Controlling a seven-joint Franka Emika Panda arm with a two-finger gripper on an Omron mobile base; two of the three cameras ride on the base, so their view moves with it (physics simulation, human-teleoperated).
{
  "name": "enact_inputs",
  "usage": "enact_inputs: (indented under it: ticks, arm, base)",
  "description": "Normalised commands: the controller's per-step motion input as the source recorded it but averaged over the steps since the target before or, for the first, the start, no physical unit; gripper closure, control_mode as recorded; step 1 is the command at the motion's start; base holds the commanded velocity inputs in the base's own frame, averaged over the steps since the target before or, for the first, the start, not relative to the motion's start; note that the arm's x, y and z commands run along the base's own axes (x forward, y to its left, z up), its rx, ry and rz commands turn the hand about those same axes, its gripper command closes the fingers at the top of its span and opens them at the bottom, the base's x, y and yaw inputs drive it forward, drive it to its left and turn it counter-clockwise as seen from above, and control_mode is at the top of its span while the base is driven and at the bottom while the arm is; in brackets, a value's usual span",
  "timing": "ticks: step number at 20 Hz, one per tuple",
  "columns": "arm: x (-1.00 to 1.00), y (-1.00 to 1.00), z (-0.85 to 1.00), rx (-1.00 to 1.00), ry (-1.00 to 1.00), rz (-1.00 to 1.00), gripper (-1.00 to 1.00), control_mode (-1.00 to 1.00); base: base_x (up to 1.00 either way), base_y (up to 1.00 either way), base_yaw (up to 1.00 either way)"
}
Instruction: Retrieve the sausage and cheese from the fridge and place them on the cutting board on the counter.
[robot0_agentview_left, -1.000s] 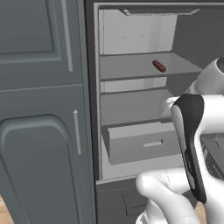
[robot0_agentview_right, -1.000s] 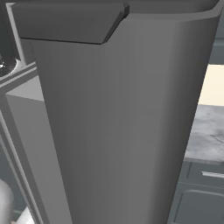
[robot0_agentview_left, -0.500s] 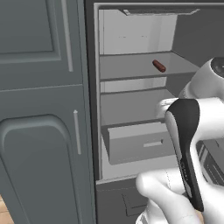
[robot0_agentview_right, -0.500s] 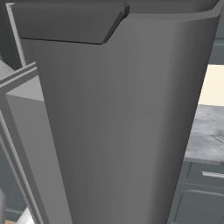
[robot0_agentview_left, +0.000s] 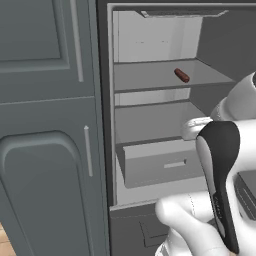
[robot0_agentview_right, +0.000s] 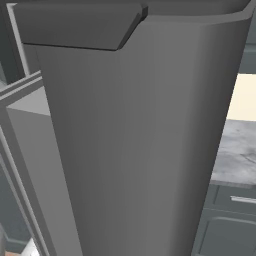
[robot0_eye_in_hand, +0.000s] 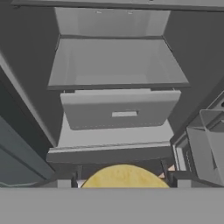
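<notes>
Left base view: the tall dark grey fridge stands open, the small reddish-brown sausage lying on an upper shelf. Right base view: the marble counter lies beyond the fridge door. Hand view: the gripper fingertips clasp the pale yellow rounded cheese before the drawer.

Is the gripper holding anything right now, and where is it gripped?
Yes, the cheese, a pale yellow lump, sits between the two fingers, pinched at its opposite sides. The sausage lies untouched on the fridge shelf.
</notes>
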Motion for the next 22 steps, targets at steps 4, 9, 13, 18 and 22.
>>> enact_inputs:
  ticks: [4, 9, 13, 18, 22]
  arm:
    - [-0.05, 0.0, 0.0, 0.0, 0.0, 0.0, 1.0, 1.0]
    - [0.0, 0.0, 0.0, 0.0, 0.0, 0.0, 1.0, 1.0]
    - [0.0, 0.0, 0.0, 0.0, 0.0, 0.0, 1.0, 1.0]
    - [0.0, 0.0, 0.0, 0.0, 0.0, 0.0, 1.0, 1.0]
    - [0.0, 0.0, 0.0, 0.0, 0.0, 0.0, 1.0, 1.0]
  base:
    - [-0.21, 0.0, 0.0]
    - [-0.49, 0.05, 0.0]
    - [-0.76, 0.25, 0.0]
    - [-0.79, 0.5, 0.0]
    - [-0.6, 0.86, -0.1]
